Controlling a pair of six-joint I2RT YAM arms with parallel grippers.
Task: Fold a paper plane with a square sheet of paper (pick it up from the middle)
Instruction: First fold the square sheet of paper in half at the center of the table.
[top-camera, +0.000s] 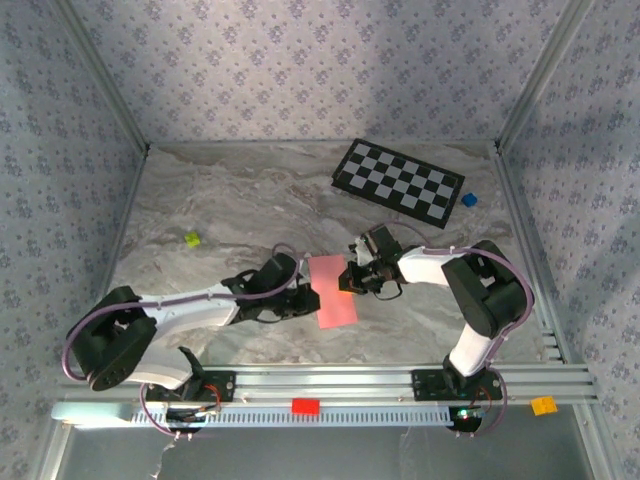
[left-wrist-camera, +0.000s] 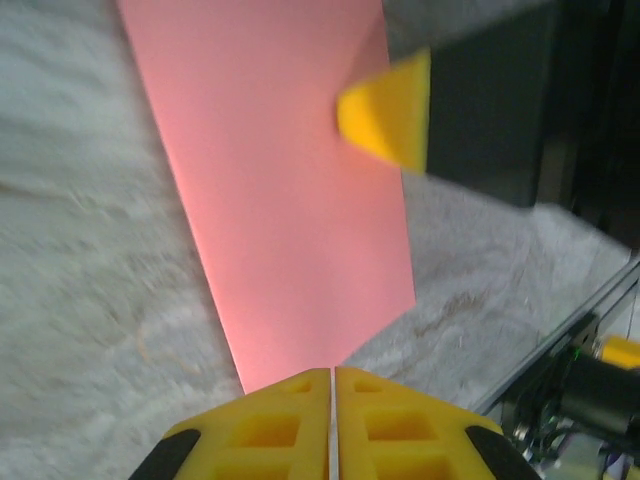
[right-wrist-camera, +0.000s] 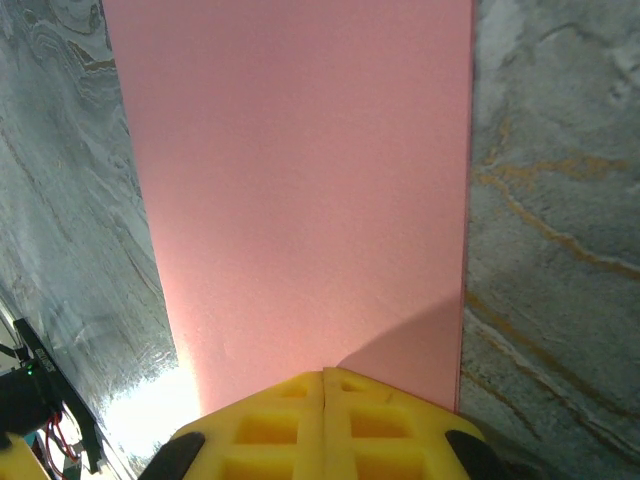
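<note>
The square sheet of paper (top-camera: 332, 288) is pink-red and lies flat on the marble table as a narrow upright rectangle, between the two grippers. My left gripper (top-camera: 308, 291) is shut, its tips at the sheet's left edge (left-wrist-camera: 290, 200). In the left wrist view the yellow jaws (left-wrist-camera: 332, 372) meet right where the paper's near corner ends. My right gripper (top-camera: 349, 279) is shut too, its tips (right-wrist-camera: 323, 375) over the sheet's right side (right-wrist-camera: 300, 180) and casting a shadow on it. One right fingertip (left-wrist-camera: 385, 115) shows resting on the paper. The paper plane is out of view.
A black-and-white checkerboard (top-camera: 398, 182) lies at the back right with a small blue block (top-camera: 468, 200) beside it. A yellow-green block (top-camera: 192, 239) sits at mid left. On the front rail (top-camera: 400, 378) are a red block (top-camera: 305, 406) and an orange block (top-camera: 543, 405).
</note>
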